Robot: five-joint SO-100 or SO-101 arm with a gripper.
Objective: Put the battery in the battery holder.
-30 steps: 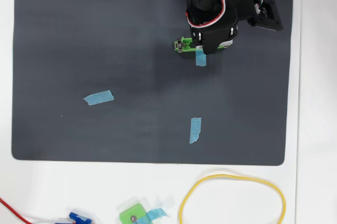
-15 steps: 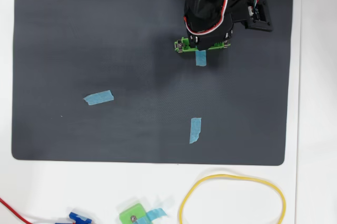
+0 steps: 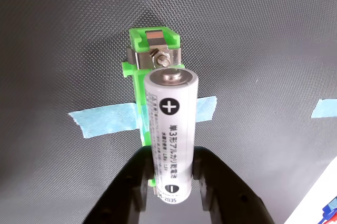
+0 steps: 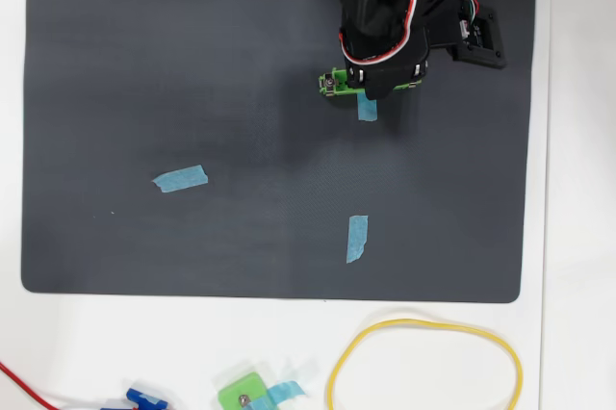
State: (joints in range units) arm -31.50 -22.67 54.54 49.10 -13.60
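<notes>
Over battery holder (image 3: 152,50), tool (image 3: 171,182) gripping battery (image 3: 169,129)

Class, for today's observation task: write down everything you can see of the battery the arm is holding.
In the wrist view the battery is a white cylinder with a silvery metal cap at its far end, a black plus mark near that end, a minus mark near the other, and grey Japanese print along its side. It lies lengthwise in line with the green battery holder, which is taped to the dark mat. The gripper grips its near end from both sides. Whether it is seated cannot be told. The overhead view hides it under the arm.
</notes>
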